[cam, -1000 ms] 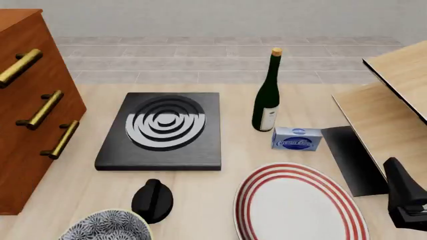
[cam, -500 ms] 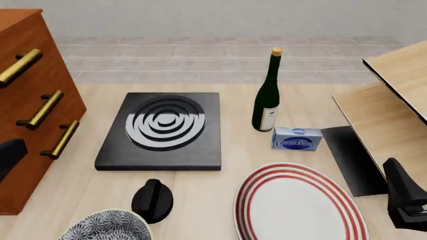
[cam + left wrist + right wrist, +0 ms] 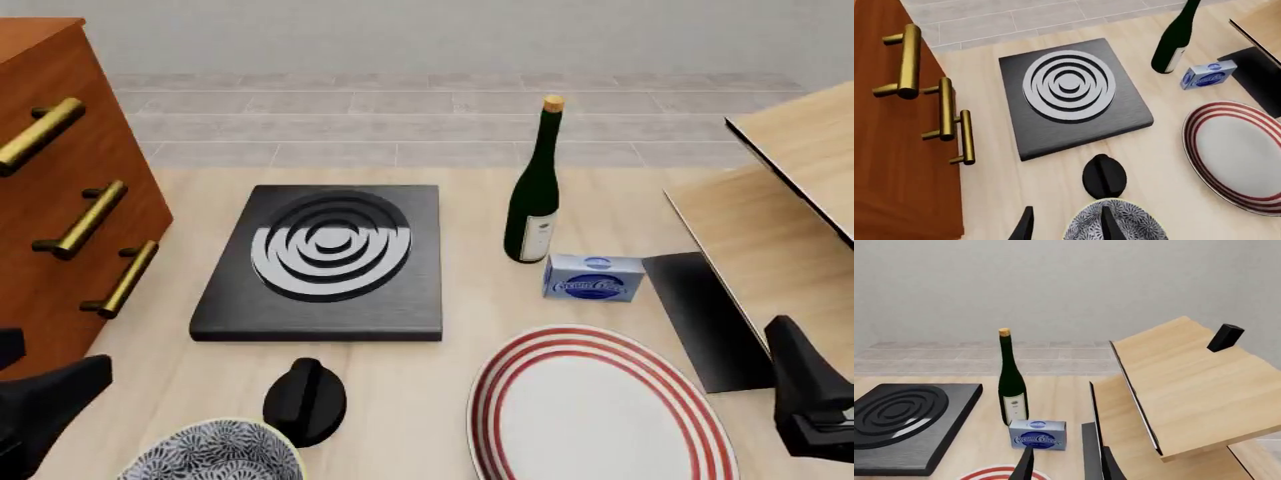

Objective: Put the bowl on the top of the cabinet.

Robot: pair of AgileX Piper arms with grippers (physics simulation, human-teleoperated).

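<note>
Resting on the table (image 3: pixel 441 400), the bowl (image 3: pixel 214 455) lies empty.

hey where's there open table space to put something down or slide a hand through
Bare wood lies between the cabinet and the black burner slab, and between that slab and the green bottle. The near edge is crowded: the bowl, the black knob and the red-ringed plate sit close, with the blue box just behind.

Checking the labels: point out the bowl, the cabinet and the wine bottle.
bowl (image 3: pixel 214 452): front view, on its patterned inside.
cabinet (image 3: pixel 60 150): front view, on the wooden drawer front between handles.
wine bottle (image 3: pixel 535 195): front view, on the green body above the label.
</note>
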